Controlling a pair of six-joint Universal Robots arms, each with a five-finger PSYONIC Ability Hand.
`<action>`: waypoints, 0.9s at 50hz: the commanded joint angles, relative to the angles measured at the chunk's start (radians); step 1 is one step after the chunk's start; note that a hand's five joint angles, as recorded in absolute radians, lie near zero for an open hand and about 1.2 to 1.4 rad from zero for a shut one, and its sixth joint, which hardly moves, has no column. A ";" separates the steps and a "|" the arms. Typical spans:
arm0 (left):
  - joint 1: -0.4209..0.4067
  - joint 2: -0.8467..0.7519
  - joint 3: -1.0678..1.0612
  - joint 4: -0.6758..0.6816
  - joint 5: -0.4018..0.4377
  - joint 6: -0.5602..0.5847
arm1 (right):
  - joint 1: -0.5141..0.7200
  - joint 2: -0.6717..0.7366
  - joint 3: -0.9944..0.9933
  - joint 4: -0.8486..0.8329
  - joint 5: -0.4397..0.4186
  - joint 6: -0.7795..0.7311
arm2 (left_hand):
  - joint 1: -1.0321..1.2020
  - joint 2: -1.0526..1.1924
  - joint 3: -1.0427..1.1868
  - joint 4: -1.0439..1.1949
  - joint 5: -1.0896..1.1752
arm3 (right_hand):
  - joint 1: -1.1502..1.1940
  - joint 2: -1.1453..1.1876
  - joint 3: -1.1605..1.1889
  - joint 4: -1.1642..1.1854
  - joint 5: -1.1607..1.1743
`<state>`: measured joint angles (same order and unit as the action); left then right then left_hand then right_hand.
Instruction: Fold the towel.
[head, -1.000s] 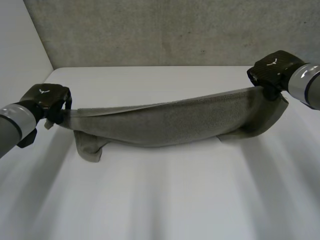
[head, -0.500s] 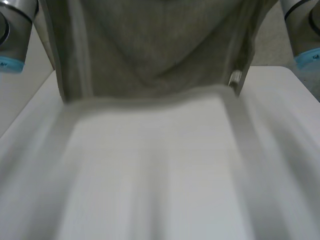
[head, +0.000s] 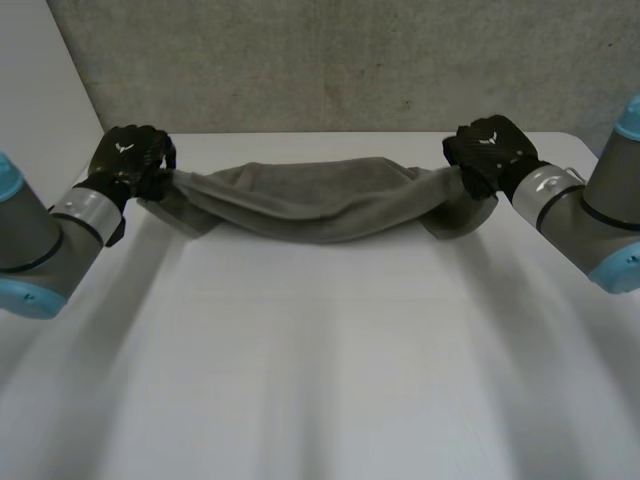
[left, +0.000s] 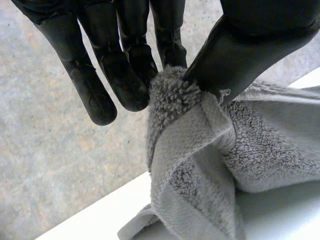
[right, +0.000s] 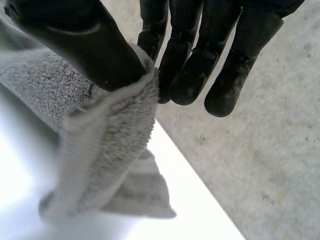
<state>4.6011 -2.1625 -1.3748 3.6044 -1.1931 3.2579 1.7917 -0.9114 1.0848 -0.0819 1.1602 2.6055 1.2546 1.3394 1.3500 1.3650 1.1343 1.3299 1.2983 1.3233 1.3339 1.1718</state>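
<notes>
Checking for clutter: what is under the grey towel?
White table shows around the grey terry towel, pinched at its ends by the left hand and right hand; the strip directly beneath is covered.

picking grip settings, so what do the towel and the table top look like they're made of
The towel looks like grey terry cloth, probably cotton: fuzzy looped pile and a flat woven band show in the left wrist view. The table looks like a smooth white matt board, perhaps laminate; the look leaves that open.
</notes>
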 joint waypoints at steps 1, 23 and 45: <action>0.032 0.127 -0.040 -0.013 0.001 -0.014 | -0.018 -0.124 0.067 0.020 0.019 0.004 | 0.142 0.057 0.046 0.031 0.087 | 0.066 0.098 0.073 0.062 0.050; 0.085 0.558 -0.130 -0.150 0.013 -0.242 | -0.086 -0.531 0.078 0.280 0.013 0.081 | 0.142 0.057 0.046 0.031 0.087 | 0.066 0.098 0.073 0.062 0.050; -0.004 0.073 0.512 -0.290 -0.057 -0.236 | 0.070 0.054 -0.765 0.326 0.345 -0.041 | 0.142 0.057 0.046 0.031 0.087 | 0.066 0.098 0.073 0.062 0.050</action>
<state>4.6558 -2.0208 -1.1189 3.3469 -1.1702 3.0236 1.7974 -0.9675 0.6597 0.2694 1.3949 2.5470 1.2546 1.3394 1.3501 1.3650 1.1343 1.3299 1.2983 1.3233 1.3339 1.1718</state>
